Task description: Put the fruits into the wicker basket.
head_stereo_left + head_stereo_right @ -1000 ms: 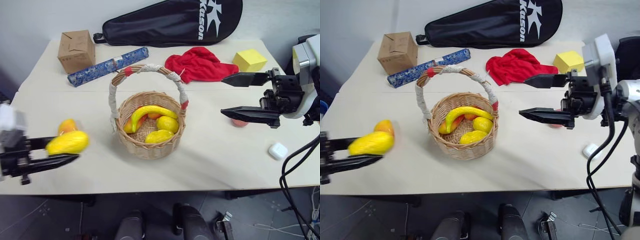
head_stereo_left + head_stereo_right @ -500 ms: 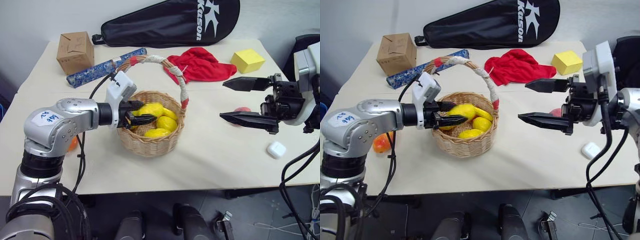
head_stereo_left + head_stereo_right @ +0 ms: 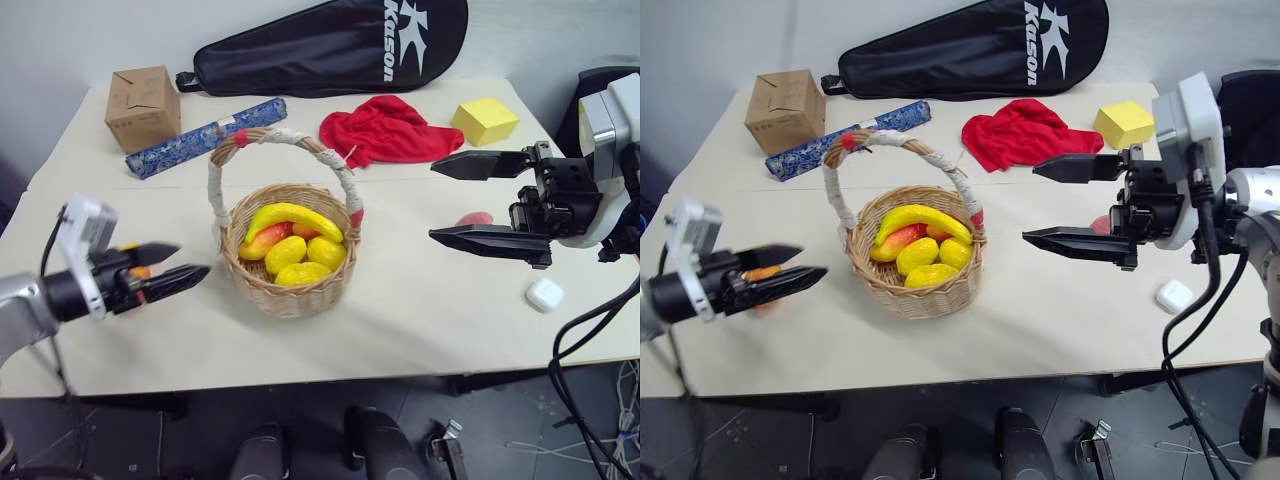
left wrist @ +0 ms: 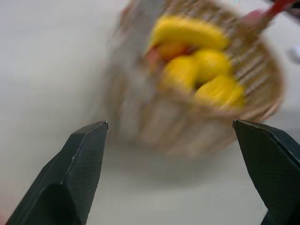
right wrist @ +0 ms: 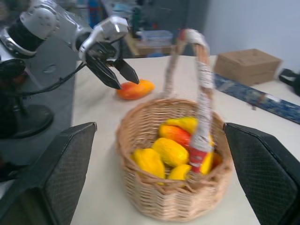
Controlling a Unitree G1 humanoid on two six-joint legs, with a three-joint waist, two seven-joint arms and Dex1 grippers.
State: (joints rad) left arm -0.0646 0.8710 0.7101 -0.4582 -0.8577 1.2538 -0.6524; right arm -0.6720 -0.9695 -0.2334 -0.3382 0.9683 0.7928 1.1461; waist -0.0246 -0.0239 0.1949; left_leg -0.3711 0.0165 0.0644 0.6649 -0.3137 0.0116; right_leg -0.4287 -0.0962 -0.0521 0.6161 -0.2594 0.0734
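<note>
Fruits look like light, hard, smooth toys, likely slippery; best pinched across the middle. Wicker basket [image 3: 285, 262] holds a banana [image 3: 292, 214], lemons and a reddish piece. One orange mango [image 5: 135, 89] lies on the table left of the basket, just behind the left gripper [image 3: 172, 265], jaws spread, empty. Right gripper [image 3: 462, 198] hangs right of the basket, wide open, empty; a pink peach [image 3: 475, 218] sits behind it.

Fruits [image 3: 293, 247] lie in the wicker basket [image 3: 285, 295] mid-table; box [image 3: 143, 103] behind-left, cloth [image 3: 388, 130] behind-right
</note>
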